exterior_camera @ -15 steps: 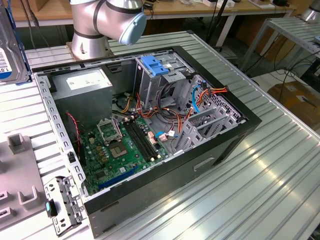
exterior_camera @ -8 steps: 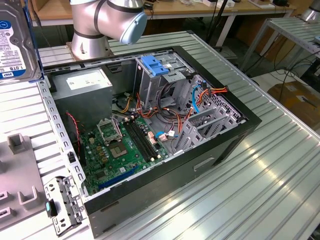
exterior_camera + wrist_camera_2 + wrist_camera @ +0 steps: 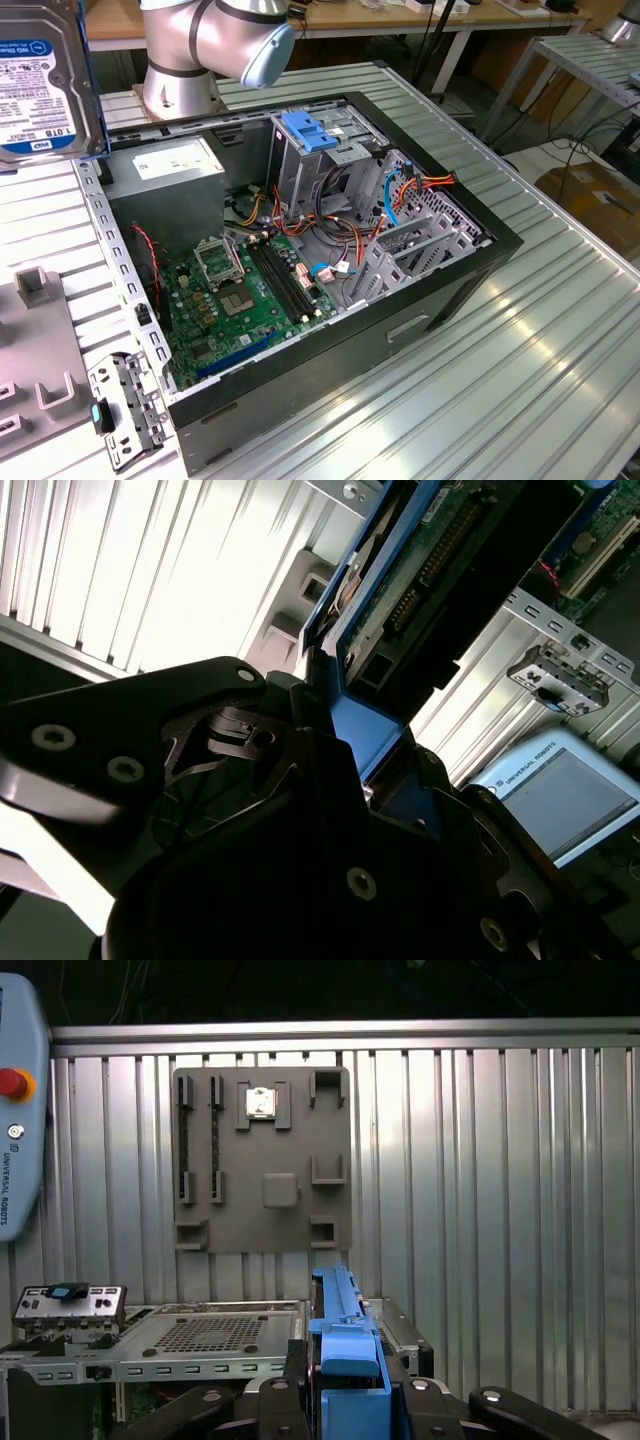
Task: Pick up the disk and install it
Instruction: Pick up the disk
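Ribbed aluminium worktop (image 3: 560,330) carries an open black computer case (image 3: 400,340), and at the exterior view's left we see the flat silver-and-black disk (image 3: 40,80), edged in blue plastic, held aloft. Our black tool (image 3: 350,1375) grips its blue edge in the first wrist view.

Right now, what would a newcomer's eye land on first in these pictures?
The open computer case dominates the middle of the exterior view, its green motherboard exposed. At that view's upper left the disk looms close up, label facing out. In the first wrist view the gripper clamps its blue carrier frame.
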### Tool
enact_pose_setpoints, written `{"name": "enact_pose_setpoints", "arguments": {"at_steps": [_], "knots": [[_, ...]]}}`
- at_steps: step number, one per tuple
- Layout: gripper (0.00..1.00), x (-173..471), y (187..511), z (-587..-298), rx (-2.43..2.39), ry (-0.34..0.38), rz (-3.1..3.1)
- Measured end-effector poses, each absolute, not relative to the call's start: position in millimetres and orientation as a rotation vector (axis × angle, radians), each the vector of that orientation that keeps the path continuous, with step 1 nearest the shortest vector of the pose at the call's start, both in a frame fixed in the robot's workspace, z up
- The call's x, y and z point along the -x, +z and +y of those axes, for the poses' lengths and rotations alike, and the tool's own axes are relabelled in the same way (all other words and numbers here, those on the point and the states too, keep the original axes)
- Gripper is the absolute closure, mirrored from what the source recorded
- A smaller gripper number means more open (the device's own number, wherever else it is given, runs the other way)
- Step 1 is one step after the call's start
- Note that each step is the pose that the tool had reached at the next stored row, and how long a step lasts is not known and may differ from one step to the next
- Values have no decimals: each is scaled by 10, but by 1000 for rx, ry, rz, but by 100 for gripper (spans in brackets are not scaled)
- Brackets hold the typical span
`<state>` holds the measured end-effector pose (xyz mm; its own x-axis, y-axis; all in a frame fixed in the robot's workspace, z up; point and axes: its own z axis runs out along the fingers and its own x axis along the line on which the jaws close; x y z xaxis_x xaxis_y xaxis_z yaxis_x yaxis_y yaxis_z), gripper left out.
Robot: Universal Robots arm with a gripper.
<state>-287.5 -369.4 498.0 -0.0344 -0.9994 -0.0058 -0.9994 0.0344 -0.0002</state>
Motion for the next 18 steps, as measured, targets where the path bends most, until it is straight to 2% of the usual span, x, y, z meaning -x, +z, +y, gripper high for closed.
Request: {"name": "enact_pose_setpoints", "arguments": {"at_steps": [18], "knots": [[63, 2517, 4980, -3694, 2180, 7, 2257]]}}
